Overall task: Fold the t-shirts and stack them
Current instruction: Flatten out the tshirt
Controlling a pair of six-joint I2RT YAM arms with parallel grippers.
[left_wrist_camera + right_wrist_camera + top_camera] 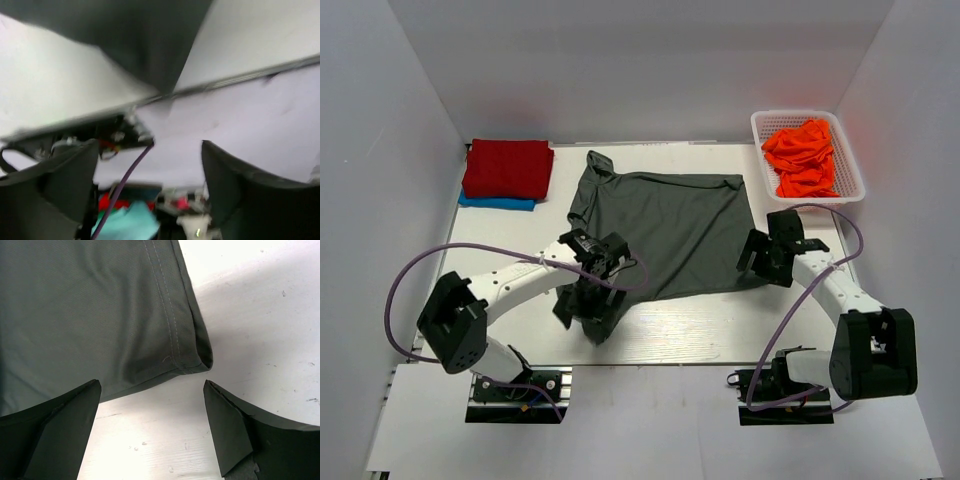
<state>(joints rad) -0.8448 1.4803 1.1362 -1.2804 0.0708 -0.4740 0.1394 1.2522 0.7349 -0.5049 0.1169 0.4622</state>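
White table (700, 335) inside white walls. The charcoal-grey t-shirt (670, 225) lies spread at centre, lightly wrinkled, one corner stitched with a double hem. The left gripper (150, 150) is at its near-left corner, fingers apart. The right gripper (151, 383), likewise spread, is over the near-right corner.

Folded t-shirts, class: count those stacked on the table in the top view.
2. The red t-shirt lies on top at the far-left corner; the blue t-shirt lies under it, only its near edge showing. More may be hidden between.
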